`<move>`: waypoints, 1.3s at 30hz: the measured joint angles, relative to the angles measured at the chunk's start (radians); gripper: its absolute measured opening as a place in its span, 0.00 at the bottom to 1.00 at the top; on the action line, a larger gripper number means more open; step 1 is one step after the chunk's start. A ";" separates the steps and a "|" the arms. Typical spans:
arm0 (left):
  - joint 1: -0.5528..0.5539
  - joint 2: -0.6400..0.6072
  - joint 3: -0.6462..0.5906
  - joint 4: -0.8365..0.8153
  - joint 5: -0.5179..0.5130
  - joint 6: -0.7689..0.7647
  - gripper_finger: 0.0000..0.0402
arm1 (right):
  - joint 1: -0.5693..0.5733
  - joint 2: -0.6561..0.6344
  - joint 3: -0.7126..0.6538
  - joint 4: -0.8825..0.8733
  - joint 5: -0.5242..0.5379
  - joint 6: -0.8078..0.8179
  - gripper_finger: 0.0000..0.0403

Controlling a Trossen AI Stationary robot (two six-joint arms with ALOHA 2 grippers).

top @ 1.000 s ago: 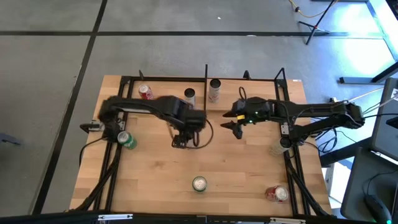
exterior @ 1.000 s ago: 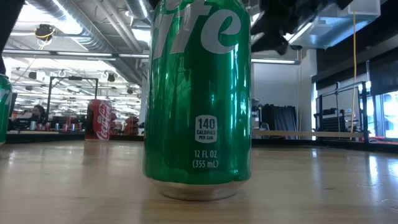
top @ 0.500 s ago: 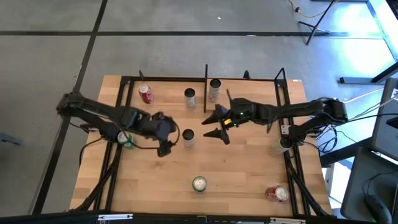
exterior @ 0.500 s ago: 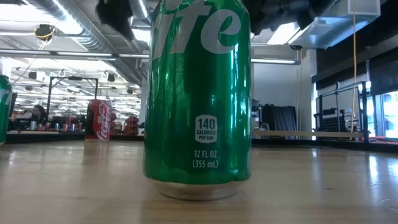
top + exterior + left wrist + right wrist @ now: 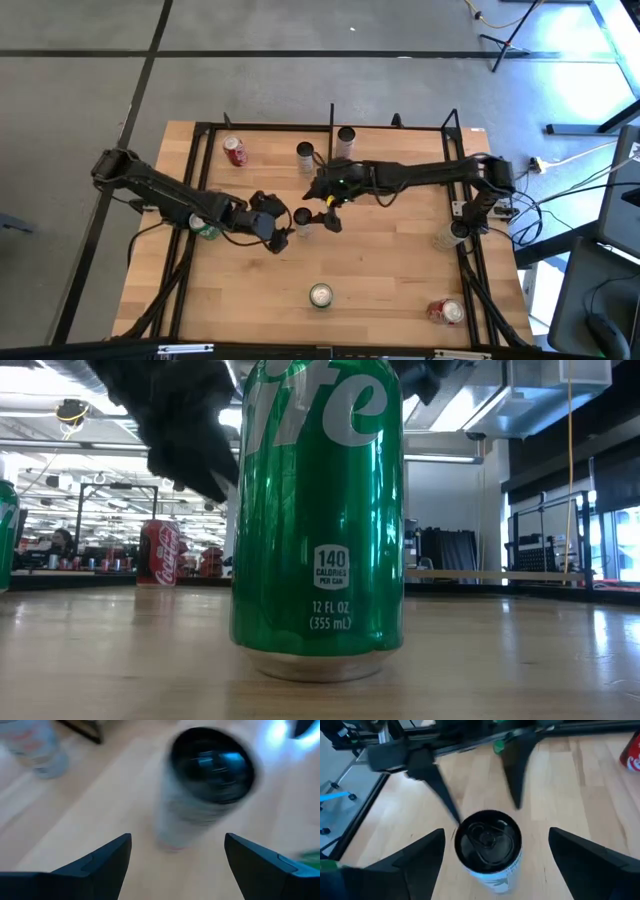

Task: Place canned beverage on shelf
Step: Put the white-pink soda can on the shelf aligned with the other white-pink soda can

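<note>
A can with a dark top (image 5: pixel 303 220) stands upright on its base on the wooden tabletop, mid-table; it also shows in the right wrist view (image 5: pixel 489 845) and blurred in the left wrist view (image 5: pixel 207 775). My left gripper (image 5: pixel 281 232) is open and empty just left of it. My right gripper (image 5: pixel 323 208) is open above and just right of it, with its fingers on either side and apart from it. The shelf shows only edge-on in the low view (image 5: pixel 480 574), far right.
Other cans stand around: red (image 5: pixel 235 150) and two silver ones (image 5: pixel 305 153) (image 5: pixel 345 141) at the far side, green (image 5: pixel 208 229) under my left arm, green (image 5: pixel 320 295) and red (image 5: pixel 445 310) near the front edge. Black frame rods (image 5: pixel 332 115) border the table.
My left gripper has drawn back toward the table's left edge from the spot where the dark-topped can now stands uncovered, then edged back toward it. My right gripper has gone toward the table's left edge, up to that can.
</note>
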 joint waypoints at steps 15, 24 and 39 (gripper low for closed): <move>0.078 0.007 -0.053 0.008 -0.077 -0.025 0.76 | 0.013 0.070 0.033 -0.015 -0.012 -0.005 0.82; 0.102 0.007 -0.053 0.016 -0.069 -0.019 0.76 | 0.033 0.103 0.032 0.024 0.016 -0.008 0.82; 0.102 0.007 -0.053 0.011 0.050 -0.023 0.76 | 0.046 0.118 0.033 0.074 0.110 -0.019 0.55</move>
